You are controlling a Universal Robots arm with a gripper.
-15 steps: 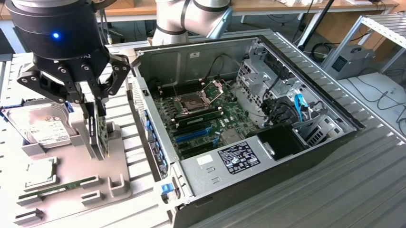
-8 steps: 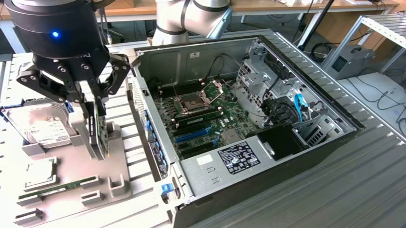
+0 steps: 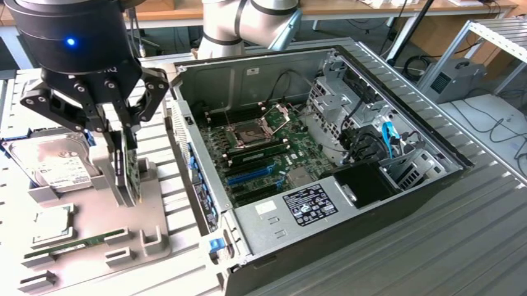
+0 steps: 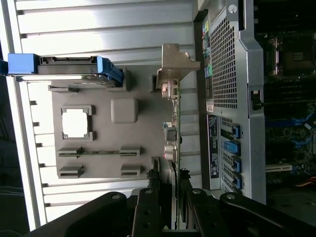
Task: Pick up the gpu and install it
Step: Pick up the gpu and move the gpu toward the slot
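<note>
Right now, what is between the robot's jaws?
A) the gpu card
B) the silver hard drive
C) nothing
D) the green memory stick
A: the jaws are closed on the thin dark gpu, which stands on edge at the grey tray.

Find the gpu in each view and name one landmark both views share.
Exterior view: at the exterior view's left, the gpu stands on edge, gripped by the tool, over the grey tray.
Wrist view: the gpu is edge-on, between the tray and the computer case.
Shared landmark: the square processor chip.
</note>
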